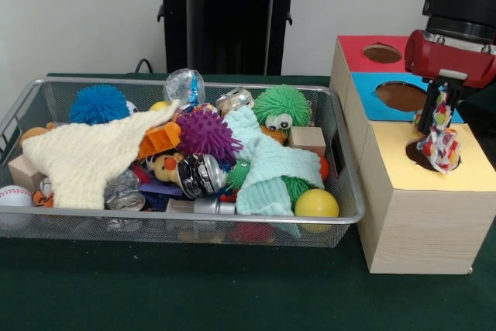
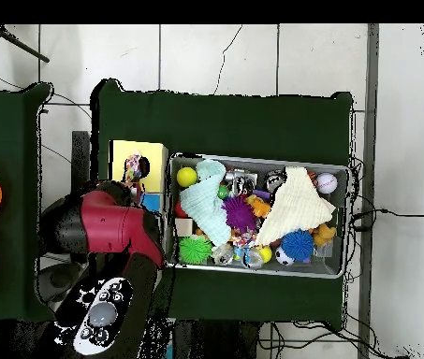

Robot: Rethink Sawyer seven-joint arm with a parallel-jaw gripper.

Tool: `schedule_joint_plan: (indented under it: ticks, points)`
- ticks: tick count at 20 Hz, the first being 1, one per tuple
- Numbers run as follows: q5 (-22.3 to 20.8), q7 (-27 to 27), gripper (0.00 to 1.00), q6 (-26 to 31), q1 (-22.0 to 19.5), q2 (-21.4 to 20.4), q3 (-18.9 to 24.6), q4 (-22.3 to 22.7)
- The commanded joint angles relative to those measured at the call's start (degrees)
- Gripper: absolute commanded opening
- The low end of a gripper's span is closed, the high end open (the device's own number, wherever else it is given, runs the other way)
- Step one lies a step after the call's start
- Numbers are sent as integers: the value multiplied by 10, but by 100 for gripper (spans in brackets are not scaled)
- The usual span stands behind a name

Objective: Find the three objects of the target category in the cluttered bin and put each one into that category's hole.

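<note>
Now | hand [image 1: 439, 125] grips wrapper wad [image 1: 440, 147] | over yellow box's hole [image 1: 422, 156]

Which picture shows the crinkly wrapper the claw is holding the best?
The front view. There the wrapper hangs from the claw right over the hole in the yellow box, with its multicoloured print clear. The overhead view shows only a tiny speckled blob above the yellow top, beside the arm.

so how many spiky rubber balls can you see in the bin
4 in the bin: a blue one at the far left, a purple one mid-bin, a green one with eyes far right, another green one half under the mint cloth. More may be buried.
</note>
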Motion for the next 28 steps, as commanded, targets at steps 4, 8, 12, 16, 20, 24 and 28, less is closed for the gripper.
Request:
schedule_joint_plan:
  ticks: [4,8,12,16,20,24,28]
  points:
    - [8,130,0,4,-21,63,36,49]
    - [7,131,0,-15,-24,63,39,51]
    - [2,135,0,-62,-23,68,38,52]
    - [6,138,0,-71,-21,61,36,58]
    - [4,129,100,-78,-21,60,37,59]
    - [4,123,100,-71,-22,57,38,58]
    - [3,117,100,-58,-23,50,36,57]
